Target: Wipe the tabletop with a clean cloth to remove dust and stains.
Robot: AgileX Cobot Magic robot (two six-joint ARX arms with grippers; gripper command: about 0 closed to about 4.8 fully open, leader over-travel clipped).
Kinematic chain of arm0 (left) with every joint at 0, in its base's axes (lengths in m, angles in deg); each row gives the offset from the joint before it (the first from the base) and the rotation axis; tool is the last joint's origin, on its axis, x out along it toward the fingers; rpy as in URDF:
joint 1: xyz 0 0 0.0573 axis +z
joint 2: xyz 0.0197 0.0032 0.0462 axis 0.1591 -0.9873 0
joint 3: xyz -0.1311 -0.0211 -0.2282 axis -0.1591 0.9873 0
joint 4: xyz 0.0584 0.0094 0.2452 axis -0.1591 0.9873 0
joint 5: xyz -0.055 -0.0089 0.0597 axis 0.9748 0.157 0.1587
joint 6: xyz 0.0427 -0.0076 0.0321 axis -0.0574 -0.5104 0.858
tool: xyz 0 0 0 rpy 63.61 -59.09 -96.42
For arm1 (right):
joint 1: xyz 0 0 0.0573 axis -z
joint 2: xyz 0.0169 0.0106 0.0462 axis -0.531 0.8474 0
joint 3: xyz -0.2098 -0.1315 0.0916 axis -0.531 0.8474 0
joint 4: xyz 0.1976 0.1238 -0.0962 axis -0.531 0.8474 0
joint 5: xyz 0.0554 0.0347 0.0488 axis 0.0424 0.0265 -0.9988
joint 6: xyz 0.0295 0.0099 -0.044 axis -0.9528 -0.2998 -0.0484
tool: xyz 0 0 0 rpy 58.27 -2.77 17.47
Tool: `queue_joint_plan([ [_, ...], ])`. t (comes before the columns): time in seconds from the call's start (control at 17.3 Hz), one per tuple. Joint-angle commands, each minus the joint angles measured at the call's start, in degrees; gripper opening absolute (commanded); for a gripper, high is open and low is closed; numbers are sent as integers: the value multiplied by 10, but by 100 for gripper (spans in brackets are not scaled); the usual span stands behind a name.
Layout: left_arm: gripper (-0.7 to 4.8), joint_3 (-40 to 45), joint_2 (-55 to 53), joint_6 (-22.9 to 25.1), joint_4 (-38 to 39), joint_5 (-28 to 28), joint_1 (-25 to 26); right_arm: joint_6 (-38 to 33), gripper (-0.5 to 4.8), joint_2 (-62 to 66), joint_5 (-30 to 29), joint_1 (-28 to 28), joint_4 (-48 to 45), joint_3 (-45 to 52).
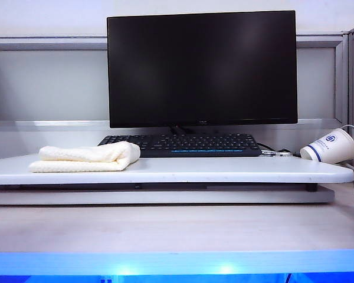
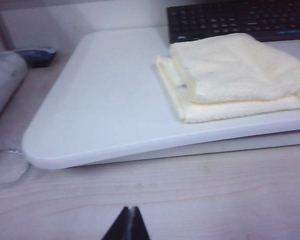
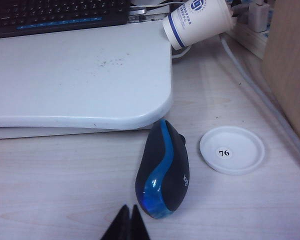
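Cloth (image 1: 85, 158) sat folded on the left part of the white tabletop (image 1: 224, 170), roughly 9 o'clock from the keyboard (image 1: 183, 144) in the exterior view, clear of the board's front edge. Probably staged there so the left arm could take it without crossing over. It looked untouched, the folds neat.

The tabletop is a raised board over the wood-grain desk (image 1: 165, 227), with the monitor (image 1: 202, 68) and keyboard at its back. The front strip was bare, so that's the wipeable area. The right wrist view showed dark specks (image 3: 110, 62) on the board near its right corner, likely the stains to go after. A paper cup (image 1: 330, 147) lay tipped on its side at about 3 o'clock from the keyboard, just off the board's far right corner.

Left gripper (image 2: 130, 226): fingertips pressed together, nothing between them, over the bare desk in front of the board's left corner, well short of the cloth.

Right gripper (image 3: 129, 224): tips together too, holding nothing, over the desk just beside a black-and-blue mouse (image 3: 163, 175). A small white lid marked 76 (image 3: 232, 150) sat beside the mouse.

Neither arm showed in the exterior view. My read is that both were parked and wiping hadn't started. The first move would be opening the left jaws and reaching for the cloth.
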Motion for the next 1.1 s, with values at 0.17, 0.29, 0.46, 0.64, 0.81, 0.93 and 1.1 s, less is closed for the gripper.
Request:
queue_joint_plan([
  [0.17, -6, 1, 0, -2, 14, 9, 1, -2, -5, -2, -9, 0, -1, 1],
  [0.29, -6, 1, 0, -2, 14, 9, 1, -2, -5, -2, -9, 0, -1, 1],
  [0.46, -6, 1, 0, -2, 14, 9, 1, -2, -6, -2, -9, 0, -1, 1],
  [0.64, -6, 1, 0, -2, 14, 9, 1, -2, -5, -2, -12, 0, -1, 1],
  [0.81, -6, 1, 0, -2, 14, 14, 1, -6, -5, -2, -30, 0, -2, 1],
  [0.93, -6, 1, 0, -2, 14, 24, 1, -16, -5, -2, -74, -1, -23, 0],
  [1.1, -6, 1, 0, -3, 14, 24, 1, -34, 3, -2, -72, -1, -45, -26],
])
